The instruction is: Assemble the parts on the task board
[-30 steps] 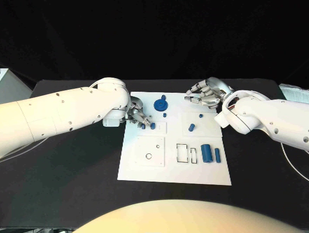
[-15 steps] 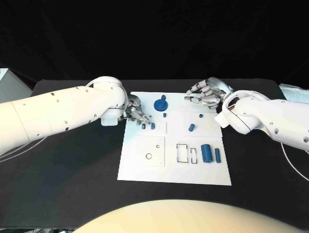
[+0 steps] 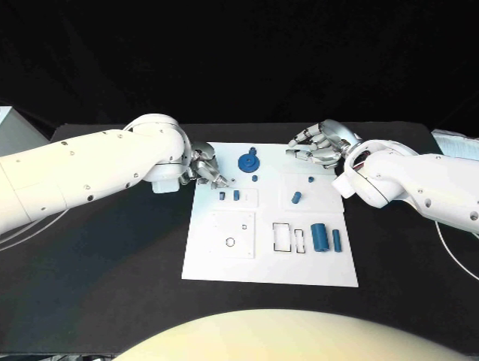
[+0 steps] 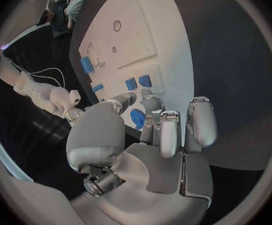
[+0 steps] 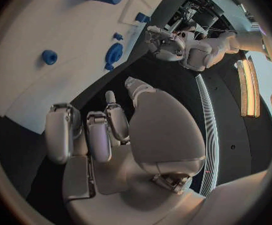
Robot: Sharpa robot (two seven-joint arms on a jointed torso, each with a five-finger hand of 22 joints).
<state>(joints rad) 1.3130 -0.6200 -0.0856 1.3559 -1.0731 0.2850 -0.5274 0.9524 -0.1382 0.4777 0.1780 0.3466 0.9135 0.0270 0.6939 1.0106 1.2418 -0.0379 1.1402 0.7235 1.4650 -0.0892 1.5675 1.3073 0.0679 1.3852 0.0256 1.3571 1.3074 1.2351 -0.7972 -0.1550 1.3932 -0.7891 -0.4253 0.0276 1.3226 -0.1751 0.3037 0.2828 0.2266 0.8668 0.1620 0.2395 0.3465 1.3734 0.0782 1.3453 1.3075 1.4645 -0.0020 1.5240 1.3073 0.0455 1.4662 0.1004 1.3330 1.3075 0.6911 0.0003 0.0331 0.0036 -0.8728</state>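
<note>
left hand (image 3: 206, 167) sits at the task board's (image 3: 271, 267) far-left edge, fingers curled in together, nothing seen in them; its palm side is hidden in the head view. right hand (image 3: 317, 147) hangs over the board's far-right corner, fingers curled, empty as far as the right wrist view shows. two small blue parts (image 3: 229, 195) stand on a thin rectangular plate just beside the left hand, apart from it. a round blue part (image 3: 249, 161) lies near the far edge between the hands, a small peg (image 3: 256, 178) by it. a tilted blue part (image 3: 297, 198) lies mid-board. a blue cylinder (image 3: 319, 237) and a thin bar (image 3: 337, 240) lie by the outlined slots (image 3: 291, 237). a small hole (image 3: 231, 242) on the left panel is hard to make out.
</note>
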